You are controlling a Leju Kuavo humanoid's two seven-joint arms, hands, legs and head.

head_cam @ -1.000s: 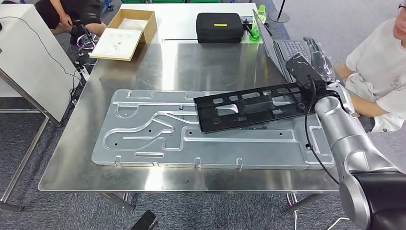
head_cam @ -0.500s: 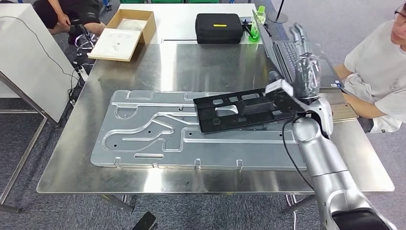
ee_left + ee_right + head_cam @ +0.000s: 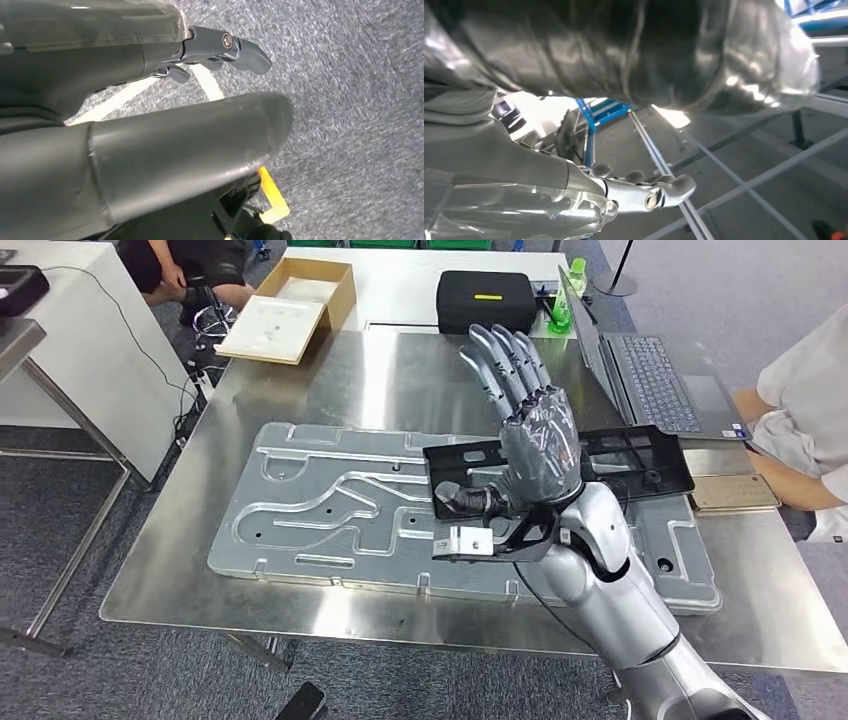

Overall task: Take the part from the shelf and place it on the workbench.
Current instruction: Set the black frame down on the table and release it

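The black plastic part (image 3: 645, 455), a long frame with cut-outs, lies flat on the embossed silver plate (image 3: 330, 510) on the steel workbench (image 3: 420, 380). My right hand (image 3: 535, 445) is raised above the part's middle with its fingers spread and pointing away from me, holding nothing and hiding the part's centre. In the right wrist view the right hand (image 3: 639, 192) shows straight fingers against a ceiling with beams. My left hand (image 3: 200, 130) hangs over grey carpet, its fingers (image 3: 235, 45) extended and apart, with nothing in it.
An open laptop (image 3: 660, 380) sits at the bench's right rear, with a tan flat item (image 3: 735, 492) beside the part's right end. A black case (image 3: 487, 300), a green bottle (image 3: 573, 278) and a cardboard box (image 3: 290, 305) stand behind. A person (image 3: 810, 440) sits at the right.
My right hand moved away from the part's right end, lifted and swung toward the middle with fingers spread. The part stays flat on the plate. The camera view has shifted.
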